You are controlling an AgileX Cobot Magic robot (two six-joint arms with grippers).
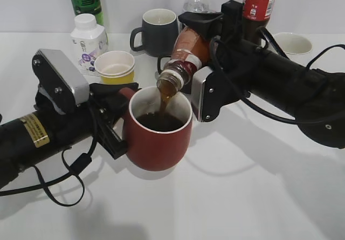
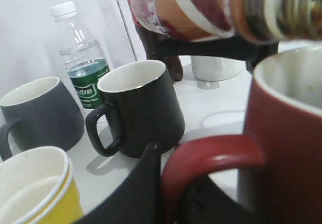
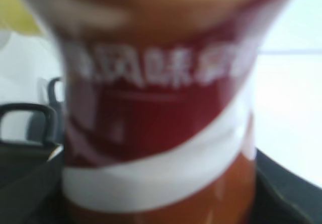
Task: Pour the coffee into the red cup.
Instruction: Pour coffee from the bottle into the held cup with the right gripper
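Observation:
The coffee bottle (image 1: 186, 54), brown with a red-and-white swirl label, is tipped neck-down over the red cup (image 1: 157, 137). A brown stream runs from its mouth into dark liquid in the cup. My right gripper (image 1: 200, 51) is shut on the bottle's body, which fills the right wrist view (image 3: 161, 108). My left gripper (image 1: 119, 110) is shut on the red cup's handle (image 2: 211, 156). The cup is held up off the table. In the left wrist view the cup wall (image 2: 287, 138) is at the right and the bottle (image 2: 201, 7) is above it.
Behind stand a yellow paper cup (image 1: 115, 66), a white milk bottle (image 1: 89, 41), a green bottle (image 1: 84, 0), a grey mug (image 1: 156, 31), a cola bottle (image 1: 257, 5), a white cup (image 1: 292, 47). A black mug (image 2: 138, 105) and a water bottle (image 2: 83, 63) show in the left wrist view.

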